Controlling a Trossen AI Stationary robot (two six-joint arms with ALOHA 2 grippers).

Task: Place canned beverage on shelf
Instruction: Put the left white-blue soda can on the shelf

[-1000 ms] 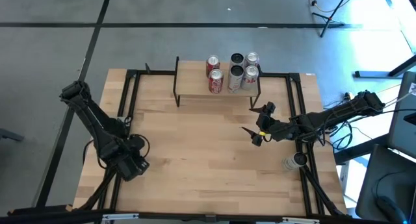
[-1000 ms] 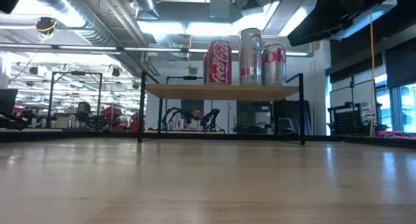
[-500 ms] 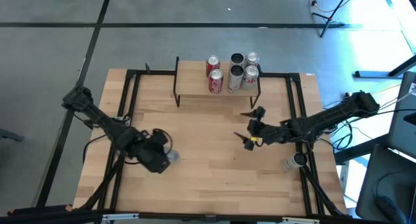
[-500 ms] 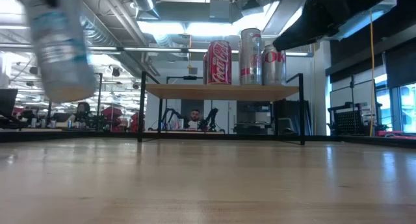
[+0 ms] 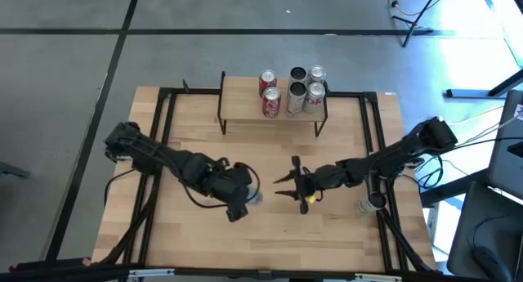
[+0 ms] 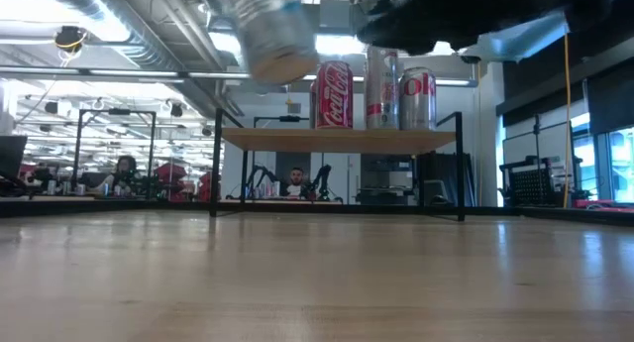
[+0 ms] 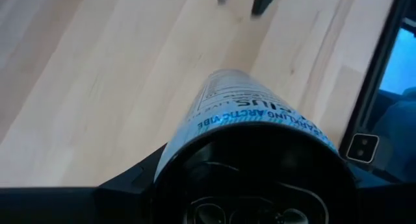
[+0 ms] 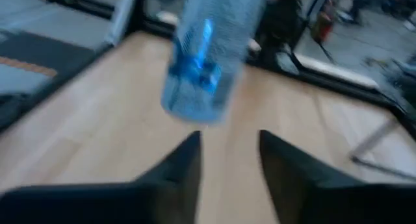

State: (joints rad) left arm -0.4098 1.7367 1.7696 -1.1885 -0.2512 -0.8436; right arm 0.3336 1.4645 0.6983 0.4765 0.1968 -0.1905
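While my left pincer [image 5: 242, 202] grips a pale blue can [image 5: 252, 199] clear above the middle of the wooden worktop [image 5: 270, 237], the shelf [image 5: 245, 102] at the far edge carries five cans [image 5: 292, 91]. Beyond it lies a bright open workshop. My right pincer [image 5: 289, 185], jaws partly apart and empty, points at the can from nearby.

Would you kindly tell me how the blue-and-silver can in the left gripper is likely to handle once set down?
The can has a smooth, shiny wall, so it may slip in the left gripper. It looks slim, so it is probably tippy upright and apt to roll on its side. Thin metal likely dents if squeezed hard.
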